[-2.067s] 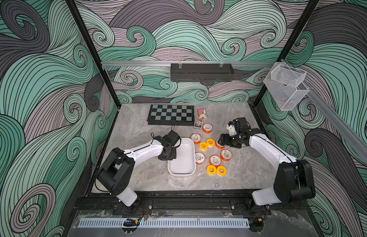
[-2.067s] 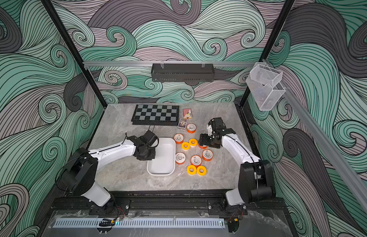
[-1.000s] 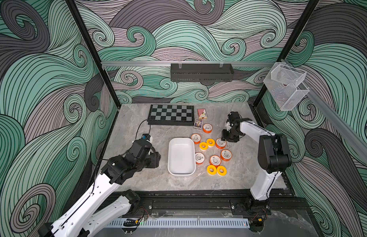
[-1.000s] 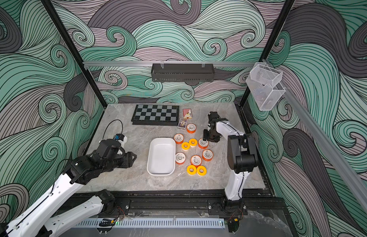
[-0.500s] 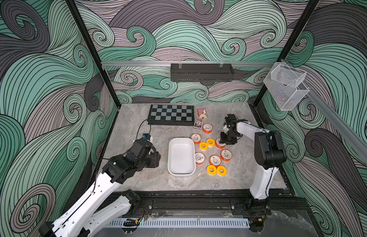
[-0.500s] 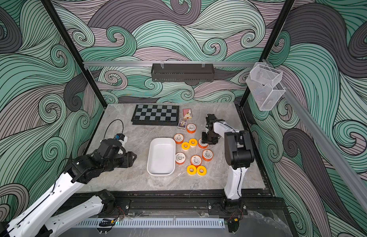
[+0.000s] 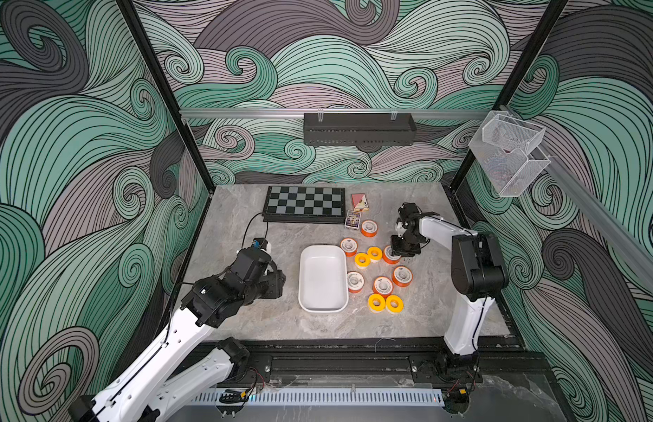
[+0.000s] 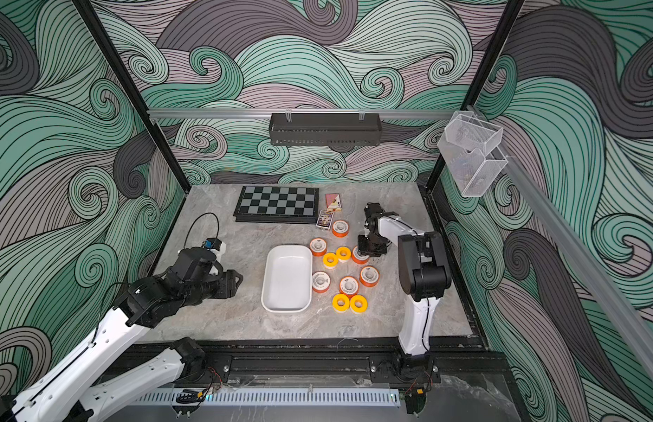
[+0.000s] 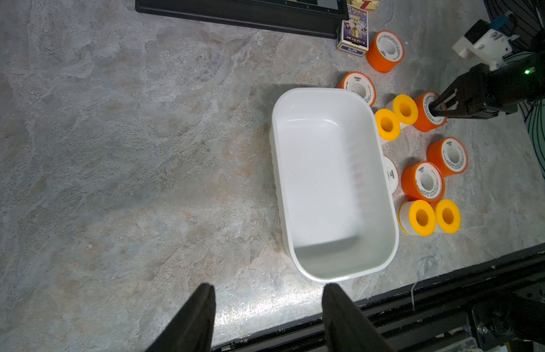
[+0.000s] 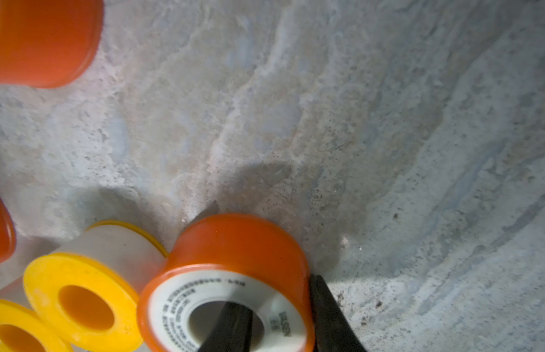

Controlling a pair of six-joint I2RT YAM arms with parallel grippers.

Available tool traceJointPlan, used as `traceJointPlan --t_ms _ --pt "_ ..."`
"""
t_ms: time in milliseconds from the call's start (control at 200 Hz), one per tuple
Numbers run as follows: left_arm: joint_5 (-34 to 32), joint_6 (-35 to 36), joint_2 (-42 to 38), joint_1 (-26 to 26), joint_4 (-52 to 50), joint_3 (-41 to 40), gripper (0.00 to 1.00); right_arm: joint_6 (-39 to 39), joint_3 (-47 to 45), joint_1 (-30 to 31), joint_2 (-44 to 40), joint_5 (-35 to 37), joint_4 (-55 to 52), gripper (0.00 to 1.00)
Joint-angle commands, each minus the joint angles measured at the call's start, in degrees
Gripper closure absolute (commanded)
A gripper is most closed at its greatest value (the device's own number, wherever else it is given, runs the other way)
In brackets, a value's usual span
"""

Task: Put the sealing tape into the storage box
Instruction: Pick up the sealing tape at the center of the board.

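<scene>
Jaws of my right gripper (image 10: 276, 292) clamp one orange roll (image 10: 234, 243), pickup step; next, lift clear toward the storage box (image 7: 323, 249).

Both arms are wearing white shells between black joint housings, the left arm (image 7: 179, 329) trailing a looping black cable (image 8: 207, 213) and carrying a small white block (image 7: 263, 244) with a blue part. Each is ending in 2 black tapered fingers (image 9: 198, 320), and 1 green light (image 9: 527, 72) is glowing on the wrist of the right arm (image 7: 440, 228).
</scene>
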Motion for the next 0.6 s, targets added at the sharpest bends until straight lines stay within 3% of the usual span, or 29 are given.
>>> traceJointPlan --t_ms 0,260,595 --pt "-1.3 0.6 -0.5 -0.2 -0.2 -0.3 0.40 0.2 -0.2 0.4 -3.3 0.9 -0.7 0.71" --pt "-1.8 0.6 -1.1 -0.1 -0.2 -0.4 0.40 -0.2 -0.1 2.9 -11.4 1.0 -4.5 0.73" --pt "-1.6 0.6 -1.6 -0.1 0.0 -0.5 0.40 1.4 3.4 20.3 -21.1 -5.6 -8.6 0.71"
